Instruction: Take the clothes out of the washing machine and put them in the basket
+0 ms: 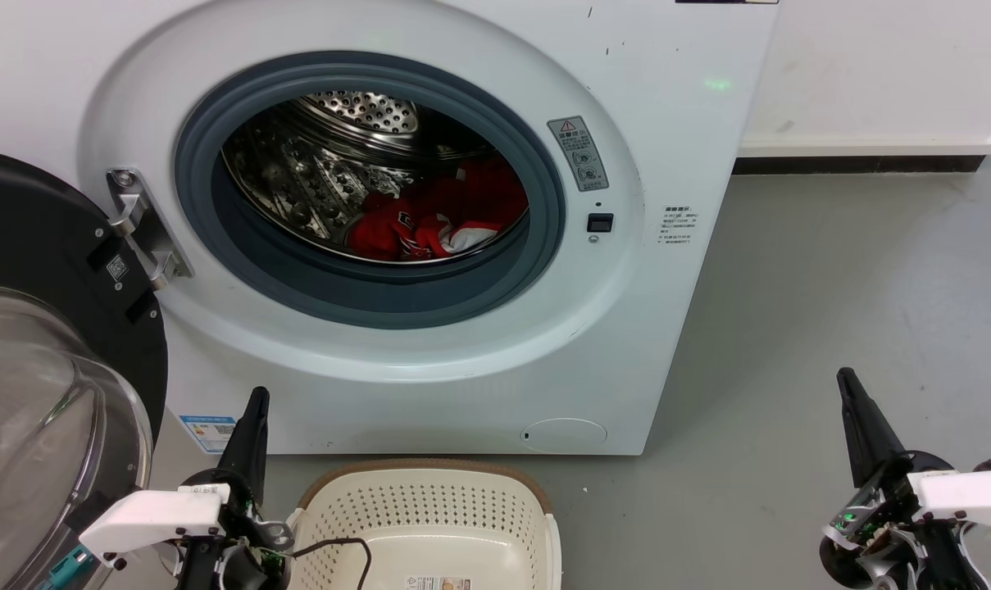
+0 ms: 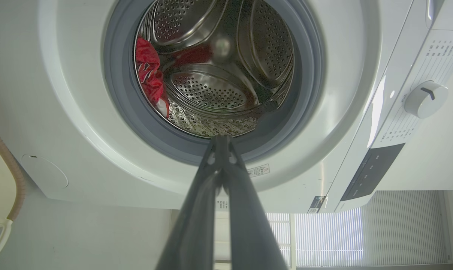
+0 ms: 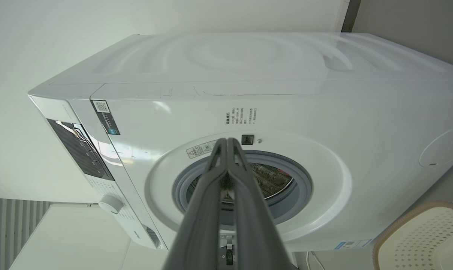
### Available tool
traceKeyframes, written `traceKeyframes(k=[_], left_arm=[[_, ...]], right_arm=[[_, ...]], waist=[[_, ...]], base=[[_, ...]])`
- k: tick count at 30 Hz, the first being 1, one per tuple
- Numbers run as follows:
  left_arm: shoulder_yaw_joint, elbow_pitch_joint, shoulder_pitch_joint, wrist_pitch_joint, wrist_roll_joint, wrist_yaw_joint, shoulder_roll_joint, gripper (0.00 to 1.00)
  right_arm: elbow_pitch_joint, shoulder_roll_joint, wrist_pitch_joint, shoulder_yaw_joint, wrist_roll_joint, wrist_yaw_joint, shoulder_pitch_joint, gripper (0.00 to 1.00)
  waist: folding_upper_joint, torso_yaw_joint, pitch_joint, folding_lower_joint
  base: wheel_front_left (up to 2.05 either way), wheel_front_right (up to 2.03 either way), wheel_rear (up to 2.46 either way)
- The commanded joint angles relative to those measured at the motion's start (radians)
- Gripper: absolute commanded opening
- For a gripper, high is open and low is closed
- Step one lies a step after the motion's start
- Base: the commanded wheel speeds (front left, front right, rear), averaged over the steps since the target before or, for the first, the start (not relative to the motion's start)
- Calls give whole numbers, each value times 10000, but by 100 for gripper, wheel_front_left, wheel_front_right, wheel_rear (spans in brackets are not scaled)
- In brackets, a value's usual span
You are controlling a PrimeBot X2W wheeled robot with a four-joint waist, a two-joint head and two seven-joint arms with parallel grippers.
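Grey floor lies under everything, and a white wall stands at the back on the right. At the far left the round door of the washing machine hangs wide open. It has a black rim and clear glass.

Next comes the left claw, low down in front of the machine's bottom left corner. Its two dark fingers are pressed together with nothing between them, and they point up at the machine.

Just beside this claw sits the basket, on the floor close in front of the machine. It is cream with little holes and a brown rim. Inside it lies a paper label, and a thin black cable loops over its left side.

Above the basket is the big white machine with its grey ring. Inside the ring is the shiny drum, full of small holes. The clothes lie in a red heap at the bottom of the drum, with bits of white and black showing.

Far right, the right claw is over the floor, well apart from the machine. Its fingers are pressed together too, gripping nothing, and they point up.
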Motion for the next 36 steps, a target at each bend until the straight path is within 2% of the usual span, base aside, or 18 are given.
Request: traceKeyframes(k=[1, 27, 28, 36], left_arm=[[31, -6, -56, 18, 4, -24, -2, 0], [-7, 27, 12, -11, 3, 2, -2, 0], [-22, 87, 45, -18, 5, 2, -6, 100], [-21, 96, 298, -284, 413, 6, -23, 100]], right_arm=[[10, 33, 7, 1, -46, -3, -134, 0], [22, -2, -9, 4, -2, 0, 17, 0], [90, 0, -16, 16, -5, 0, 53, 100], [146, 5, -281, 92, -213, 0, 292, 100]], waist=[[0, 0, 0, 0], [0, 0, 0, 0], [0, 0, 0, 0], [0, 8, 5, 0]], base=[[0, 0, 0], [0, 0, 0], [0, 0, 0], [0, 0, 0]])
